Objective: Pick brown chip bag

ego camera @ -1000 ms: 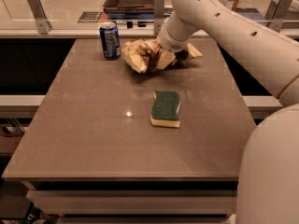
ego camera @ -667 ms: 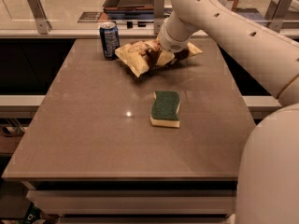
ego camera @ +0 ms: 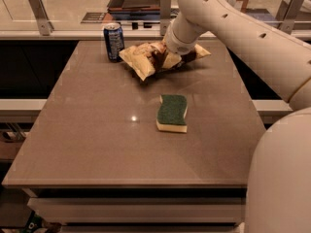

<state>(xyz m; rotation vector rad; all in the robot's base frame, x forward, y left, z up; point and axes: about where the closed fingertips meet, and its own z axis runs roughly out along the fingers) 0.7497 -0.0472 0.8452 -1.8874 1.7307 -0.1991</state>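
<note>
**Pincer gripping the chip bag at the far side of the bench**

The brown bench [ego camera: 87, 144] is filling most of the view, spreading out on every side beneath the pincer and reaching well toward the camera from it. The white arm [ego camera: 252, 38] is sweeping in from the right and bending down to the far part of the bench, ending at the pincer [ego camera: 163, 58]. The pincer is pinching the brown chip bag [ego camera: 138, 59] around its dark middle. The bag is stretching out to both sides of the pincer, one pale yellow end pointing left and toward the camera, the other poking out to the right behind the wrist. The bag is sitting tilted, its left end looking raised off the bench over a dark shadow. The green-and-yellow sponge [ego camera: 172, 112] is lying flat on the bench nearer the camera than the pincer, apart from the bag. The blue soda can [ego camera: 113, 41] is standing upright to the left of the pincer, just beside the bag's left end.
</note>
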